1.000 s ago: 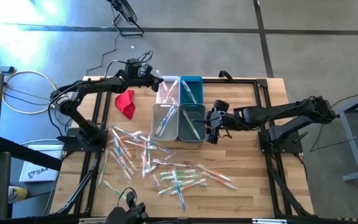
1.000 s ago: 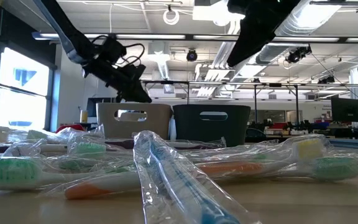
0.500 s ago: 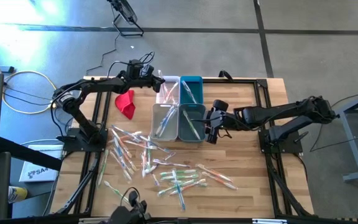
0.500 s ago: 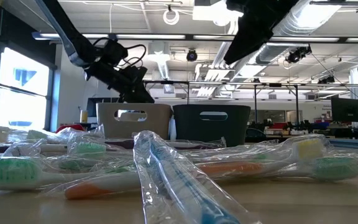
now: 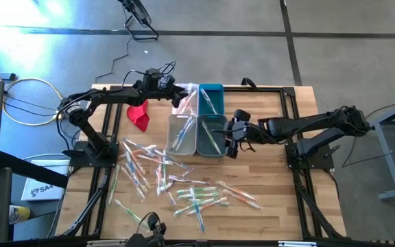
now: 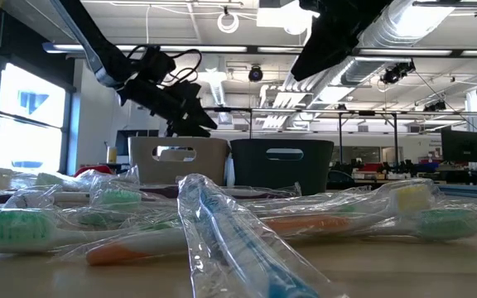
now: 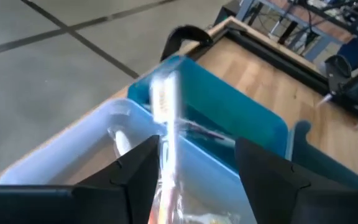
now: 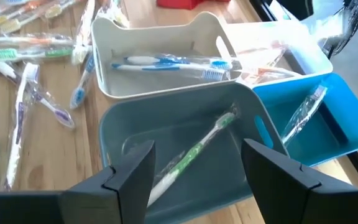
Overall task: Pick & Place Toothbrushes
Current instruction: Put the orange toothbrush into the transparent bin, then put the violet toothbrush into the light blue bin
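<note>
My left gripper [image 5: 181,94] [image 7: 194,149] hovers open over the far white bin [image 5: 186,101] [image 7: 98,146], next to the far blue bin [image 5: 211,97] [image 7: 229,118]. A blurred toothbrush in a clear wrapper [image 7: 165,109] stands upright between its fingers, close to one of them. My right gripper [image 5: 232,142] [image 8: 197,155] waits open above the near teal bin [image 5: 211,134] [image 8: 179,134], which holds a green toothbrush [image 8: 197,146]. Many wrapped toothbrushes [image 5: 160,168] lie loose on the table's near half. My left gripper stands with its fingers spread on either side of the wrapped toothbrush [image 7: 164,134]. The wrapper runs close along one finger [image 7: 135,168], but I cannot tell whether they touch. The fingers come at it slanting down from the table's left.
A near pale bin [image 5: 182,133] [image 8: 160,59] holds blue toothbrushes. The far white bin holds orange and pink ones, the blue bin one more. A red cloth [image 5: 139,114] lies left of the bins. In the low view, wrapped toothbrushes [image 6: 222,223] crowd the foreground.
My left gripper has opened wide over the far white bin and has rolled a little. The wrapped toothbrush that it pinched now stands loose and blurred between the spread fingers.
</note>
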Action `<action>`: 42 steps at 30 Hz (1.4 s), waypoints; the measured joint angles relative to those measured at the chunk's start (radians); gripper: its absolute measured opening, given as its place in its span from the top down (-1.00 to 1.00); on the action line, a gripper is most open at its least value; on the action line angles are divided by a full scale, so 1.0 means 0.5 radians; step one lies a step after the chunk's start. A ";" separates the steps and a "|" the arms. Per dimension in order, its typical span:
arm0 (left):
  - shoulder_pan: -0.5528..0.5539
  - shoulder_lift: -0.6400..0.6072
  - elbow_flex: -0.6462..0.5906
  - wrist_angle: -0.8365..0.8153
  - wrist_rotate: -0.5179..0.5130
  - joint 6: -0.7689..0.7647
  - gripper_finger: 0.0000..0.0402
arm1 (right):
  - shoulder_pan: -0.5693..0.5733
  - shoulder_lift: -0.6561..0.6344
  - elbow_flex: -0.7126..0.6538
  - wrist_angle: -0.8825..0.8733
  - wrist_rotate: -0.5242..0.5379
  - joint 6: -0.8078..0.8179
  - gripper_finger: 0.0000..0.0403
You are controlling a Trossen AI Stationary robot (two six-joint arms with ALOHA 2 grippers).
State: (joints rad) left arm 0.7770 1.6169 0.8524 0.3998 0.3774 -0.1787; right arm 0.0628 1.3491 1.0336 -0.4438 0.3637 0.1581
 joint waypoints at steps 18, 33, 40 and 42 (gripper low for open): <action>0.020 -0.085 0.023 0.148 0.059 -0.026 -0.03 | 0.000 -0.002 0.002 0.160 0.023 0.156 -0.14; 0.016 -0.091 0.024 -0.035 0.439 0.139 0.06 | 0.000 -0.002 0.002 0.166 0.002 0.507 -0.14; 0.016 -0.091 0.024 -0.049 0.450 0.210 0.41 | 0.006 -0.002 0.002 0.165 0.000 0.518 -0.14; 0.016 -0.091 0.024 -0.048 0.456 0.212 0.53 | 0.006 -0.002 0.002 0.165 0.000 0.517 -0.14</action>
State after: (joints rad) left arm 0.7849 1.5715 0.8642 0.3756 0.6052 -0.0727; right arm 0.0658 1.3483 1.0344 -0.3614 0.3638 0.4166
